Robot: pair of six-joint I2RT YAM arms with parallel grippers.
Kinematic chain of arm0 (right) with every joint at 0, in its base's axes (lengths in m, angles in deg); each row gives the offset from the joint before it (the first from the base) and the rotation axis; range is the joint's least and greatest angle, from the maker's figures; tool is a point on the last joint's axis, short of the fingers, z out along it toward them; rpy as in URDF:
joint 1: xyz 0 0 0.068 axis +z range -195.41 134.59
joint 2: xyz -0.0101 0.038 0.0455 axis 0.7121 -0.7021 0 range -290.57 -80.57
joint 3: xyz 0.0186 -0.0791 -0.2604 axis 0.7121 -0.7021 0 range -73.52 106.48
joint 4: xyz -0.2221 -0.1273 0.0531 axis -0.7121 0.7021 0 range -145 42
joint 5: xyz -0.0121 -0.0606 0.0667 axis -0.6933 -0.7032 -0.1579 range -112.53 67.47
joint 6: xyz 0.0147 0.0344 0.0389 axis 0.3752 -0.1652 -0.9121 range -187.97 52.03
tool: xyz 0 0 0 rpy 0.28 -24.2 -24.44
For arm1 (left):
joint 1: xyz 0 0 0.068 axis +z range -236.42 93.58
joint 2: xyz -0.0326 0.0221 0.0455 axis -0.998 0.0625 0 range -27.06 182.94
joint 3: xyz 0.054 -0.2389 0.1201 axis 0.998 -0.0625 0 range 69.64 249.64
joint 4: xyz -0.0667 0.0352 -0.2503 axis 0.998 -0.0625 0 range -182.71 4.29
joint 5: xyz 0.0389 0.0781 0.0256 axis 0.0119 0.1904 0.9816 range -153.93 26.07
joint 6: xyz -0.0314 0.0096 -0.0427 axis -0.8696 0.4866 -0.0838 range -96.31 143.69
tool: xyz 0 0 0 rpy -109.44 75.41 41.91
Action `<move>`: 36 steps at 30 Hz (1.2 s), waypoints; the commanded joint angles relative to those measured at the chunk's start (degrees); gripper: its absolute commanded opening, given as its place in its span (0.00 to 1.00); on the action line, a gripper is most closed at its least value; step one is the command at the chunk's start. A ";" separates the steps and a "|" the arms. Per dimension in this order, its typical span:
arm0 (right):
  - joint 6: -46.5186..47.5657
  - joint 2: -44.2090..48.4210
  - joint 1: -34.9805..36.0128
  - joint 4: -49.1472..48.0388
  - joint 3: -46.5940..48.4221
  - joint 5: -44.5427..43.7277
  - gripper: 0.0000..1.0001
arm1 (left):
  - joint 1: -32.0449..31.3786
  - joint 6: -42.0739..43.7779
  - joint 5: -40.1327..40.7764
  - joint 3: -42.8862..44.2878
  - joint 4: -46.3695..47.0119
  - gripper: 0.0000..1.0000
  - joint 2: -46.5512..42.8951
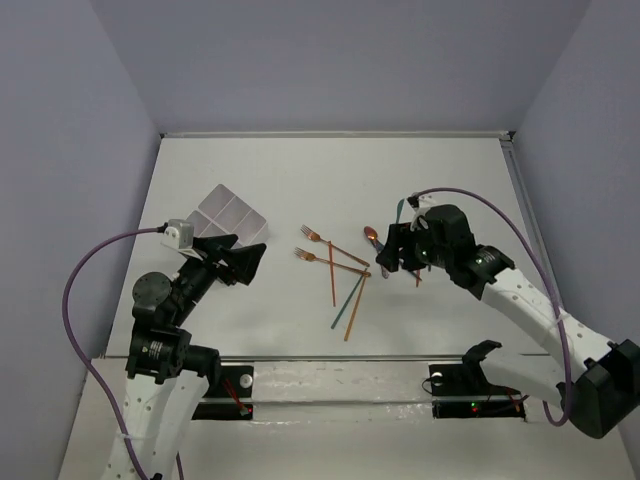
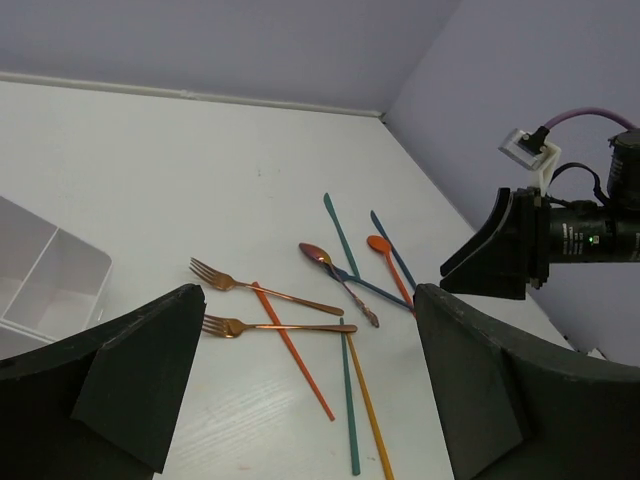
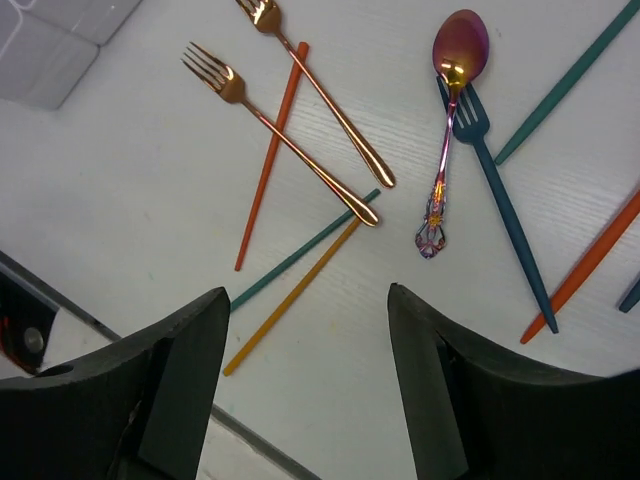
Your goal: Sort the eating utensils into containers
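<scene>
Down at the bottom of the top view, two arm bases (image 1: 155,350) side by side. Higher up on the left, left claw (image 1: 252,262) spread wide, holding nothing, just beside the see-through tray (image 1: 232,215) with its little boxes. Right of the middle, right claw (image 1: 388,255) spread too, holding nothing, hanging over the right end of the pile. Between both claws, copper forks (image 1: 330,247), a shiny spoon (image 1: 371,238) and thin sticks (image 1: 347,305), all crossed on the white tabletop (image 1: 250,330). No piece to be seen in the tray.

Next, the left wrist view. Two big dark fingers (image 2: 140,370) in the bottom corners, far apart, nothing between them. Tray (image 2: 60,270) at the left edge. Forks (image 2: 270,295), a red stick (image 2: 295,360) and the spoon (image 2: 322,256) in the middle. Right claw (image 2: 495,250) at the right edge.

Last, the right wrist view. Dark fingers (image 3: 170,400) low down, wide apart. Spoon (image 3: 447,140) at the upper right, lying across the head of a teal fork (image 3: 500,200). Copper forks (image 3: 290,140) at the upper left, crossing the red stick (image 3: 270,160). Teal stick (image 3: 300,255) and yellow-orange stick (image 3: 290,300) just above the gap.

Looks like the very start: everything on the tabletop, nothing sorted yet. Next move, most likely: go down over one piece lying on top, maybe the spoon, pinch its thin handle, lift without dragging the others, then carry it left to the tray.
</scene>
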 commanded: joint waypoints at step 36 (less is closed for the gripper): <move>20.86 -51.04 9.02 -4.94 29.95 -5.65 0.54 | -0.27 0.56 0.01 1.04 0.53 0.99 3.34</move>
